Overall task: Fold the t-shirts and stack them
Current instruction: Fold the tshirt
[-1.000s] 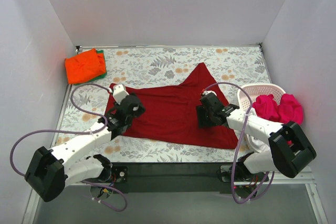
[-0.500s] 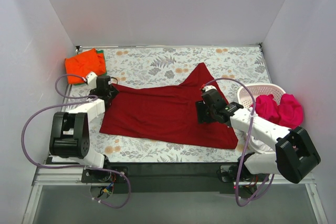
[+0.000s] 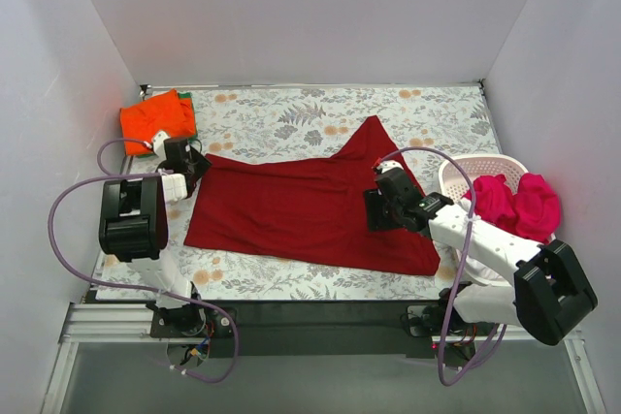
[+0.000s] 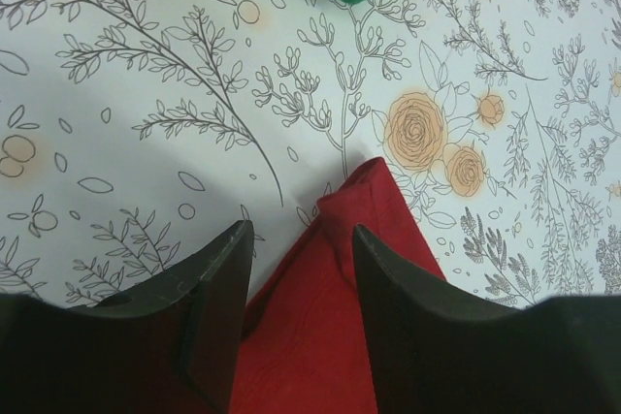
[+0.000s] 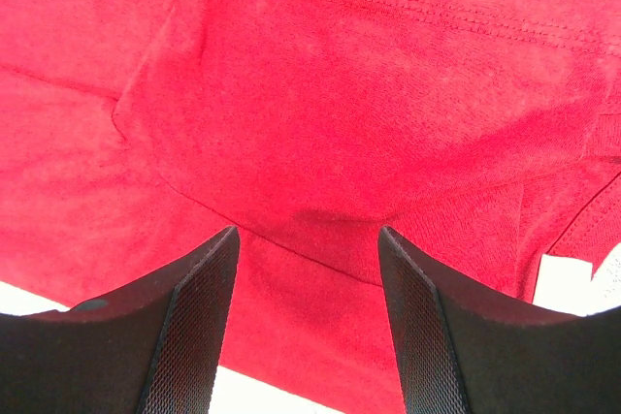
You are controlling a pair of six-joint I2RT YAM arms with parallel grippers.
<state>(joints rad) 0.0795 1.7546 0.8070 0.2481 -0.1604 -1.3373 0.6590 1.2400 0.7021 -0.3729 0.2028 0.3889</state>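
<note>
2 arms, 1 crimson shirt [image 3: 291, 210] between them. It lies spread flat mid-counter [image 3: 281, 113], long axis running from left edge to right edge, with 1 peak of cloth pointing at the far edge.

Far-left corner: orange shirt [image 3: 152, 121] folded on top of green shirt [image 3: 188, 111].

Left gripper [image 3: 184, 158] sits at the crimson shirt's far-left corner. Its jaws are apart and hold nothing. In the wrist view the cloth corner lies between the fingers [image 4: 218, 307], tip just ahead.

Right gripper [image 3: 381, 208] is over the shirt's right half. Its jaws are wide apart and empty, cloth directly beneath.

Right edge: basket [image 3: 456, 174], pink shirts [image 3: 511, 199] heaped in it.

Judgement: each arm is nearer its own end of the long axis. The left needs only to close on its corner; the right has no edge between its jaws yet.
</note>
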